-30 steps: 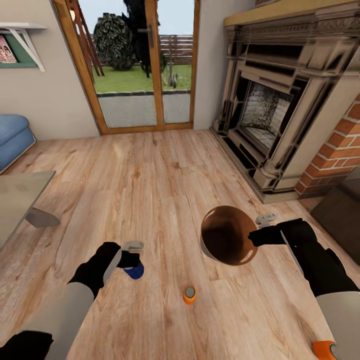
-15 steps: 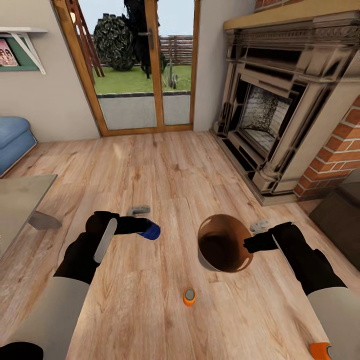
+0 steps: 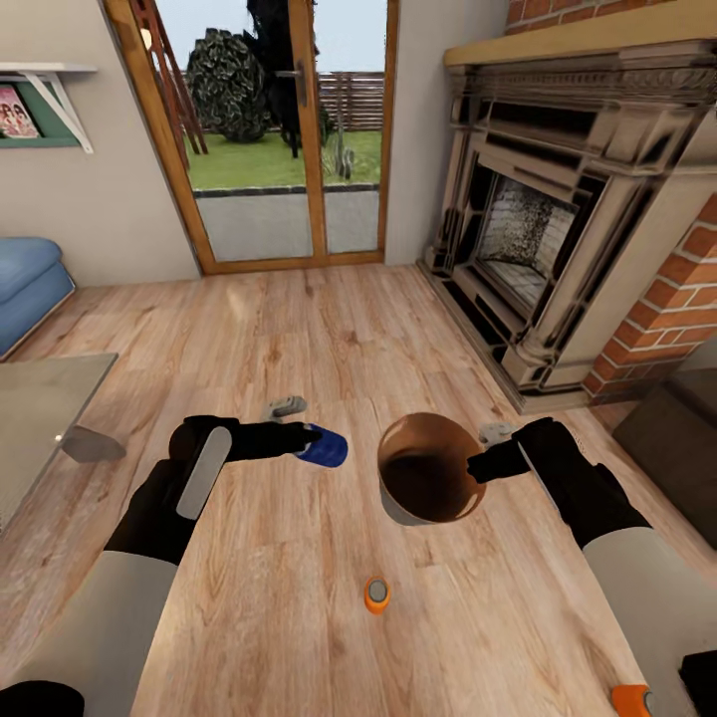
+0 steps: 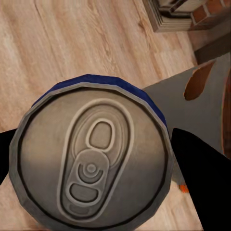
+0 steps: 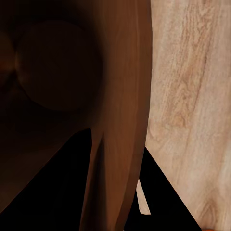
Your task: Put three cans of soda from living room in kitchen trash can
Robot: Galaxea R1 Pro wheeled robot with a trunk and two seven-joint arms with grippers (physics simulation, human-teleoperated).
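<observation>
My left gripper (image 3: pixel 311 440) is shut on a dark blue soda can (image 3: pixel 326 448), held in the air just left of the trash can (image 3: pixel 423 474). The left wrist view looks straight onto that can's grey top (image 4: pixel 91 159), with the bin's grey wall (image 4: pixel 192 101) behind it. My right gripper (image 3: pixel 482 464) is shut on the bin's rim and holds it tilted above the floor, its copper-brown inside (image 5: pixel 53 82) facing me. An orange can (image 3: pixel 375 595) stands on the wood floor below. Another orange can (image 3: pixel 631 700) shows at the bottom right edge.
An ornate fireplace (image 3: pixel 558 219) and brick column (image 3: pixel 677 309) fill the right side. Glass doors (image 3: pixel 289 139) to a garden are straight ahead. A blue sofa (image 3: pixel 30 284) and a glass table (image 3: pixel 45 418) sit on the left. A dark block (image 3: pixel 677 438) lies at the right.
My left gripper has carried the blue can right toward the bin. The right gripper has shifted the bin slightly left. The camera has tilted a little.
</observation>
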